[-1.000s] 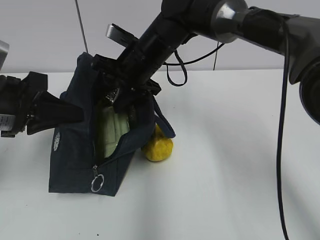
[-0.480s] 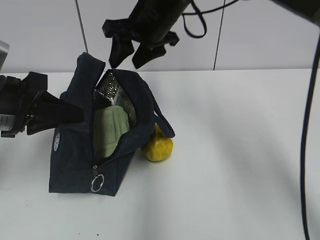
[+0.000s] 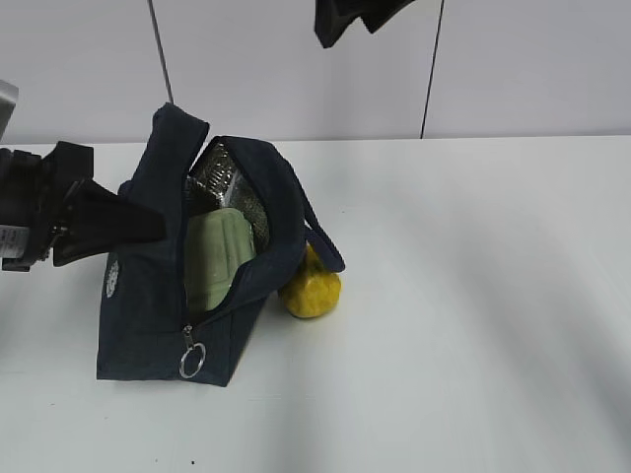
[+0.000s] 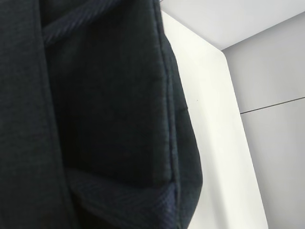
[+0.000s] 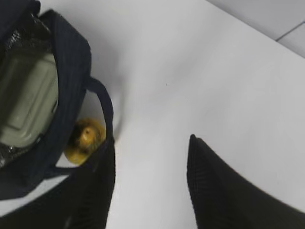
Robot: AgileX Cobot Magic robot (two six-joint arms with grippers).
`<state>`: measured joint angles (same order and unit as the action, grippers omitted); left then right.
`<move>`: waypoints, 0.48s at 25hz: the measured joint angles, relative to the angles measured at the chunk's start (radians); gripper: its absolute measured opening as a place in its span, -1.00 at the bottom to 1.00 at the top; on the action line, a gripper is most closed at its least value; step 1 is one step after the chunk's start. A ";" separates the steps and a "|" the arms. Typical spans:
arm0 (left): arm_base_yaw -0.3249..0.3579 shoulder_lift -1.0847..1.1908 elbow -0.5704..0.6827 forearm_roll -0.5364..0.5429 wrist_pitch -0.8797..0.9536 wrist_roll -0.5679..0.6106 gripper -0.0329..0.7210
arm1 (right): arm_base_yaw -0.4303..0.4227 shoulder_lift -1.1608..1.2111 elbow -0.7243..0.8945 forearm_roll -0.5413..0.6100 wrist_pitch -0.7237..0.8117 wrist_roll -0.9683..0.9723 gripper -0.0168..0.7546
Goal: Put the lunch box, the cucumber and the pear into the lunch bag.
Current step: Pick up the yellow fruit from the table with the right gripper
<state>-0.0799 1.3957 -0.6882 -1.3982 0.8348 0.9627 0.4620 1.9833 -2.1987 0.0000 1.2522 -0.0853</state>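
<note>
The lunch bag (image 3: 187,286) stands on the white table (image 3: 473,296), its zip top gaping so the silver foil lining (image 3: 219,175) shows. The lunch box (image 3: 217,258) sits inside it, pale green lid facing the opening. The pear (image 3: 311,286) rests on the table outside the bag, touching its side under a loop handle (image 3: 325,241). The cucumber is not visible in any view.

The left gripper (image 3: 104,222) reaches in from the bag's left and meets the upper part of its wall; its fingers are pressed together, and from the exterior view they seem to pinch the fabric there, though the contact itself is hidden. Its wrist camera sees dark navy cloth over the left and middle of the frame, with white table and grey wall at the right.

The right gripper (image 5: 150,188) hangs high above the bag, only its dark tips (image 3: 340,20) entering the exterior view at the top edge. Its fingers (image 5: 224,191) are spread apart and empty. Below it, the bag's mouth and the lunch box lie toward its left finger, the pear just beside that finger's tip, and bare table lies between the two fingers.
</note>
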 joint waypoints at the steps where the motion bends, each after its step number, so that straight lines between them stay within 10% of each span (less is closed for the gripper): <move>1: 0.000 0.000 0.000 0.000 0.000 0.000 -0.96 | 0.000 -0.033 0.043 -0.022 0.000 0.000 0.11; 12: 0.000 0.000 0.000 0.002 0.002 0.000 -0.96 | 0.000 -0.356 0.587 -0.065 -0.016 0.004 -0.12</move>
<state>-0.0799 1.3957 -0.6882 -1.3964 0.8366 0.9627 0.4620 1.6275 -1.6116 -0.0646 1.2366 -0.0808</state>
